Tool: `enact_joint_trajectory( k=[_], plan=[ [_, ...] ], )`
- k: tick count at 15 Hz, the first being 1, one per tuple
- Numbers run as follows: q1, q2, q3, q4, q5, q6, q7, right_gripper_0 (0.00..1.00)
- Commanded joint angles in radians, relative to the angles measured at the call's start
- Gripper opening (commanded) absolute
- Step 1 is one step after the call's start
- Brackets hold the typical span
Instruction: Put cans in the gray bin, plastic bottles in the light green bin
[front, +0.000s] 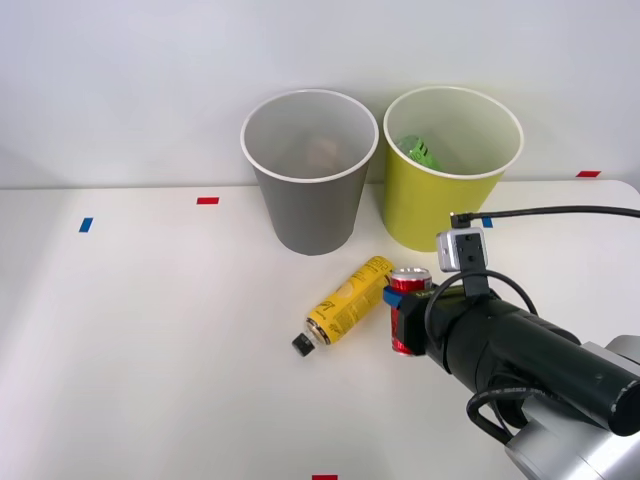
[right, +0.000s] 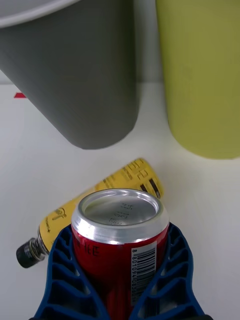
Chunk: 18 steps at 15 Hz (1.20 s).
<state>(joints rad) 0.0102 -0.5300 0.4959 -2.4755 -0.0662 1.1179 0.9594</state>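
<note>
The red can (front: 411, 282) stands upright between the blue ribbed fingers (right: 59, 265) of my right gripper (front: 404, 322), which is shut on its sides. In the wrist view the can (right: 120, 240) shows its silver top with my gripper (right: 120, 280) hugging it. Just to its left, the yellow plastic bottle (front: 346, 302) lies on the table, black cap pointing toward me; it lies close behind the can (right: 125, 182). Behind them stand the gray bin (front: 305, 205) (right: 75, 75) and, to its right, the light green bin (front: 440, 215) (right: 200, 75).
A green object (front: 418, 150) lies inside the light green bin, and a dim brownish shape (front: 322, 152) sits in the gray bin. Red tape (front: 207, 200) and blue tape (front: 85, 224) mark the white table. A black cable (front: 560, 211) runs to my wrist camera.
</note>
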Motion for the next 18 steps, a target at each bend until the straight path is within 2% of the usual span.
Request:
enact_joint_trajectory(
  k=[1, 4, 6, 8, 9, 13, 15, 18],
  plan=[
    [-0.006, 0.05, -0.033, -0.002, 0.0, -0.124, 0.094, 0.0],
    [-0.049, 0.099, -0.053, 0.0, -0.001, -0.176, 0.165, 0.0],
    [-0.091, 0.142, -0.062, 0.0, -0.007, -0.178, 0.165, 0.0],
    [-0.148, 0.202, -0.1, 0.009, -0.087, -0.19, 0.173, 0.0],
    [-0.197, 0.239, -0.12, 0.041, -0.124, -0.214, 0.18, 0.0],
    [-0.335, 0.37, -0.171, 0.227, -0.124, -0.328, 0.213, 0.0],
    [-0.426, 0.439, -0.186, 0.336, -0.041, -0.339, 0.226, 0.0],
    [-0.51, 0.521, -0.215, 0.481, 0.019, -0.397, 0.229, 0.0]
  ],
)
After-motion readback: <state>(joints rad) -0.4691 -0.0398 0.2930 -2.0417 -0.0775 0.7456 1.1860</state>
